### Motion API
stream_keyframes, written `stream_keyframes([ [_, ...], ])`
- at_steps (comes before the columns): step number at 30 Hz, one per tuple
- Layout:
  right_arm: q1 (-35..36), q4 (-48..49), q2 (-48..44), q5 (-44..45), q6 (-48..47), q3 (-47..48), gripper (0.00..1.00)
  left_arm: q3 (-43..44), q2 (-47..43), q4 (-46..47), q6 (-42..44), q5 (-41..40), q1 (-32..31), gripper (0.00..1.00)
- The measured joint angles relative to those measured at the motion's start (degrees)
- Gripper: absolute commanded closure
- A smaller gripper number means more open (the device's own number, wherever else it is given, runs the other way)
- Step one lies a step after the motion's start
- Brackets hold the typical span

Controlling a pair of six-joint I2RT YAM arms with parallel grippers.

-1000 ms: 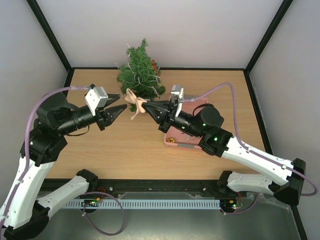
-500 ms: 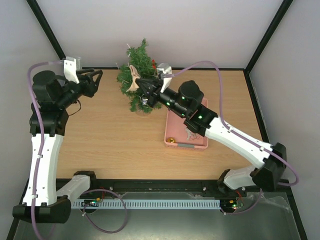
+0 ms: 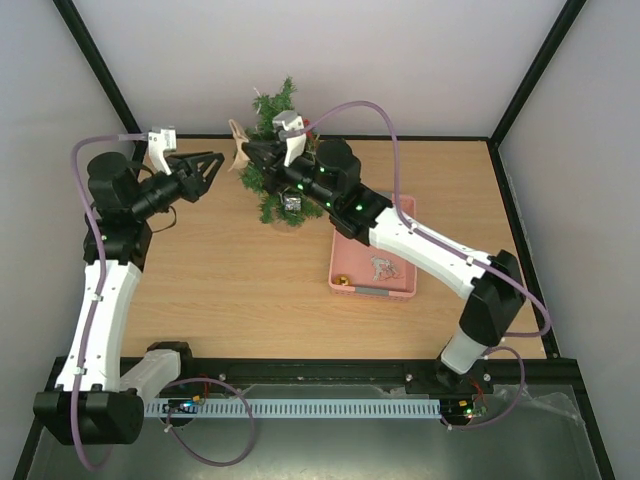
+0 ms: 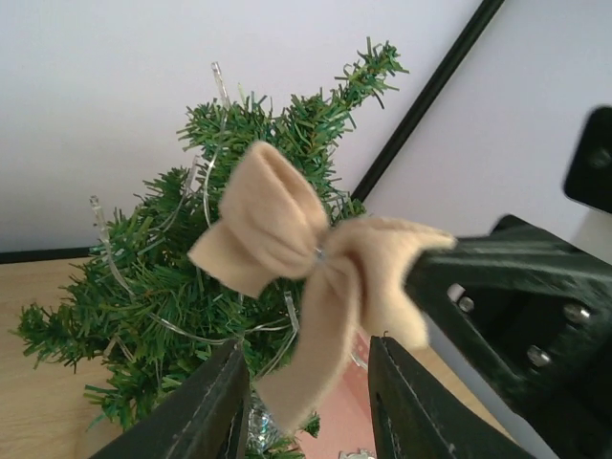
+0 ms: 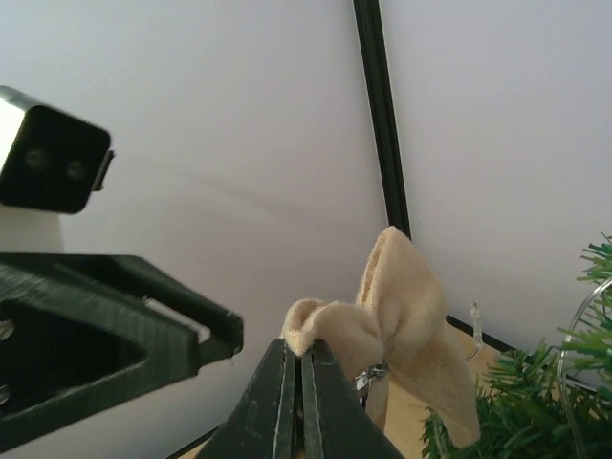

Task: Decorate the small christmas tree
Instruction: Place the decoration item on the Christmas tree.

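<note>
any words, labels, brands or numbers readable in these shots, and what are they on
No readable text in any view.
The small christmas tree, the beige bow and the pink basket show no lettering.
A grey strip on the basket's near rim is too small to tell whether it carries print.

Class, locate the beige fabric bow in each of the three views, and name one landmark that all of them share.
Top external: the beige fabric bow is upper centre-left, just left of the small dark green bristly christmas tree.
Left wrist: centre of the frame, in front of the tree.
Right wrist: lower centre-right, pinched at the right pincer tip.
Shared landmark: the tree, at lower right in the right wrist view.
</note>
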Motion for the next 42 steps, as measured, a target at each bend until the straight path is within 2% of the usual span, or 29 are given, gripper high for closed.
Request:
stream_keyframes([
  [6, -1.0, -1.0, 6.2, 0.0, -0.6, 6.3, 0.98, -2.1, 1.4, 3.9, -0.9, 3.2, 0.0, 0.63],
  [13, -2.2, -1.4, 7.4, 0.1, -0.7, 8.5, 0.98, -4.6, 3.5, 9.0, 0.3, 4.1, -0.1, 0.67],
  [20, -4.0, -1.8, 8.1, 0.7, -0.5, 8.8, 0.98, -7.0, 3.5, 12.5, 6.5, 3.8, -4.8, 0.63],
  [24, -4.3, -2.3, 9.0, 0.6, -0.5, 8.8, 0.98, -5.9, 4.0, 11.4, 8.7, 2.5, -6.6, 0.60],
  [33, -4.3, -2.6, 9.7, -0.8, -0.3, 9.2, 0.98, -5.6, 3.6, 10.6, 13.9, -6.8, -6.6, 0.58],
  [42, -4.3, -2.7, 10.7, -2.4, 0.1, 11.3, 0.98, -5.6, 5.4, 10.4, 18.9, -7.3, -6.6, 0.49],
])
